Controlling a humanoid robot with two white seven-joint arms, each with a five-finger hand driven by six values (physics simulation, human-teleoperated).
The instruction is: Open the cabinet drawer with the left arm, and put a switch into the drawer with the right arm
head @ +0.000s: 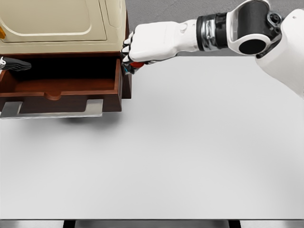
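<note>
Now the right hand (142, 46), fingers curled around a small red-and-teal switch (131, 65), should carry it left over the open dark wooden drawer (61, 88) before letting go

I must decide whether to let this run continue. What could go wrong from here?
1. The right hand holds the switch at the open drawer's right wall, not over its inside; released here, it may hit the wall or drop onto the table.
2. Little of the switch shows below the fingers, so it may slip.
</note>
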